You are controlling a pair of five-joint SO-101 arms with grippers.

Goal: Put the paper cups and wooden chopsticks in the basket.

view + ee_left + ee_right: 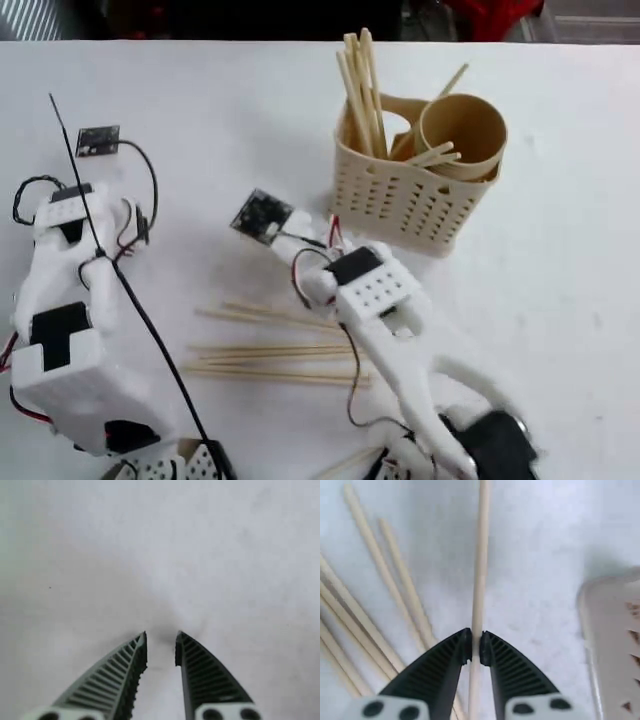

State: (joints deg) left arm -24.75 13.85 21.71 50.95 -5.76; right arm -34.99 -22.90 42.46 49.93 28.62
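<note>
White surface [200,100] carries a basket [390,200] near its far edge; the right gripper [475,647] clamps one wooden chopstick [481,555], while the left gripper [161,647] stands slightly apart.

White table [200,90] — loose chopsticks [270,375], a slotted basket [400,200] on top

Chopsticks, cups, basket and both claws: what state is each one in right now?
basket: upright, partly filled.
paper cups: inside the basket.
stowed chopsticks: standing in the basket.
loose chopsticks: lying on the table.
right gripper: shut on one chopstick.
left gripper: open, empty.
</note>
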